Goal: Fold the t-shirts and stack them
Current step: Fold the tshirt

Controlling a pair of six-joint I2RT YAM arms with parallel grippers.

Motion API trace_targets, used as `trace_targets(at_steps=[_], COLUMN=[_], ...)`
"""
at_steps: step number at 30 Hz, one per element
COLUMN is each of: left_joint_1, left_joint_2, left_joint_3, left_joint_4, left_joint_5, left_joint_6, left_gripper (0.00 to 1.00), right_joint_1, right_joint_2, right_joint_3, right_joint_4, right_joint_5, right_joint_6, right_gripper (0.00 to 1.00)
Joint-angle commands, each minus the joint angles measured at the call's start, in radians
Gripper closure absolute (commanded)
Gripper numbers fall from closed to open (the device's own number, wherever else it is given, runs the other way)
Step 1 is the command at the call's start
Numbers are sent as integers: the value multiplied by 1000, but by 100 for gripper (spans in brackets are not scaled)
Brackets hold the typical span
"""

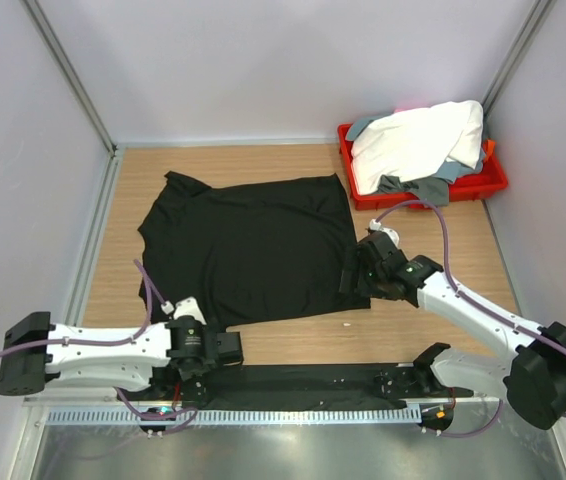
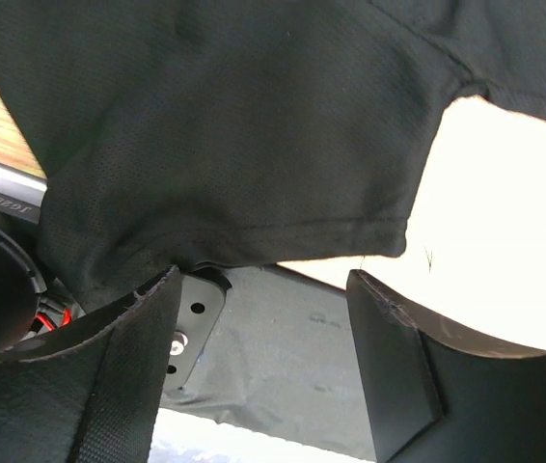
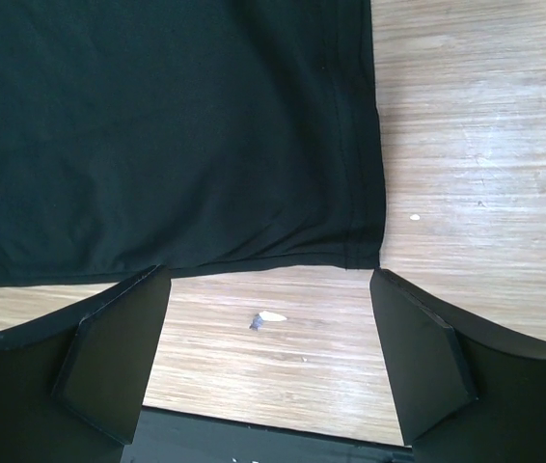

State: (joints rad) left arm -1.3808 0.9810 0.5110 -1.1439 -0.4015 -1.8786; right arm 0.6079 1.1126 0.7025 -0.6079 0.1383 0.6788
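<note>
A black t-shirt [image 1: 248,240] lies spread flat on the wooden table. My left gripper [image 1: 231,347] is open at its near left corner. In the left wrist view the black fabric [image 2: 234,125] hangs just above the gripper [image 2: 263,280], and its hem touches the left fingertip [image 2: 162,285]. My right gripper [image 1: 351,280] is open and empty at the shirt's near right corner. In the right wrist view the gripper [image 3: 269,278] sits just short of the hem [image 3: 157,125], over bare wood. A white t-shirt [image 1: 418,140] and a grey t-shirt [image 1: 413,187] lie crumpled in the tray.
A red plastic tray [image 1: 485,185] stands at the back right corner. A black strip [image 1: 303,380] runs along the table's near edge. A small white scrap [image 3: 273,316] lies on the wood near the right gripper. Walls close in the left, back and right sides.
</note>
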Motion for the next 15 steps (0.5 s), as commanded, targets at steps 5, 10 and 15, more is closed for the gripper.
trace_targets(at_steps=[5,10,15], left_joint_1=[43,158,250], left_joint_2=[148,214,222], left_joint_3=[47,44,11], left_joint_4=[39,162,272], left_joint_5=[-95,-83,-60], left_joint_6=[18,166,262], left_gripper=[25,25,42], right_joint_1=[6,7,9], right_joint_2=[33,43,46], right_joint_3=[25,26,26], right_joint_4=[53,60,57], right_joint_5=[-14,-19,-14], right_joint_6=[-41,-53,-61], right_gripper=[9,9,9])
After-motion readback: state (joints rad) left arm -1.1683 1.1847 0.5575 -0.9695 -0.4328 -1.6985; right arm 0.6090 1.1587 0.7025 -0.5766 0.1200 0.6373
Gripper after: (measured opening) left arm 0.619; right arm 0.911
